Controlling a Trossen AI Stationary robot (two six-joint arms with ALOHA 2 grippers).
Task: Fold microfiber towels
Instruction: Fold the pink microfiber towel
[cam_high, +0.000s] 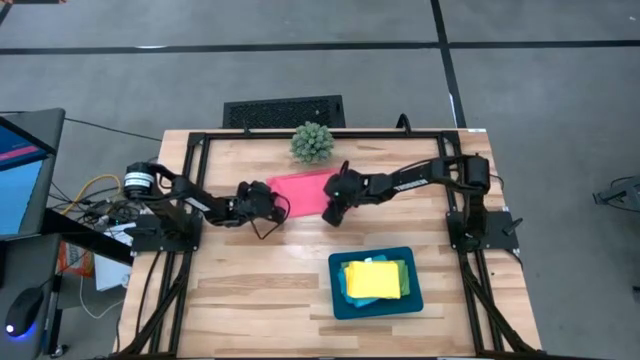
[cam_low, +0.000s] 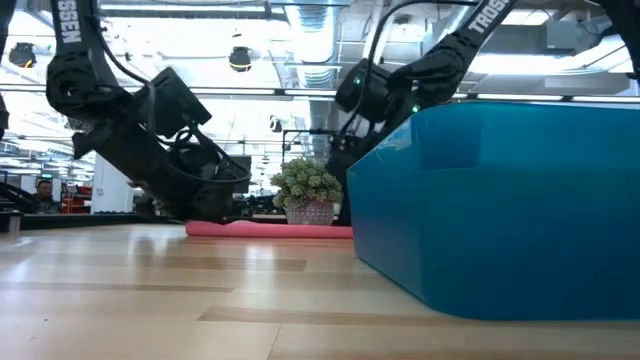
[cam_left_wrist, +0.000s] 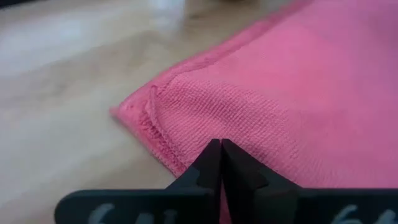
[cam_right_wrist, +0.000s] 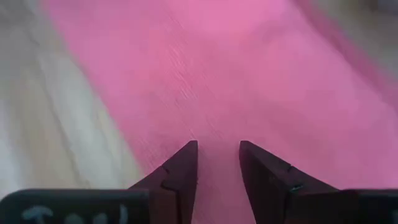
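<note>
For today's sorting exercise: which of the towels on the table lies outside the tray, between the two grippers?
The pink towel, spread flat on the wood near the plant; the yellow towel lies stacked inside the teal tray.

The pink towel (cam_high: 300, 191) lies flat near the surface's far edge, about midway along it, its hemmed corner (cam_left_wrist: 134, 112) slightly rumpled. The yellow towel (cam_high: 372, 278) lies folded right of the surface's middle, toward the near edge, atop a green towel (cam_high: 402, 277) whose edge shows beneath.

pink towel (cam_low: 268, 229) left of teal tray (cam_low: 500, 200), perhaps lying flat
</note>
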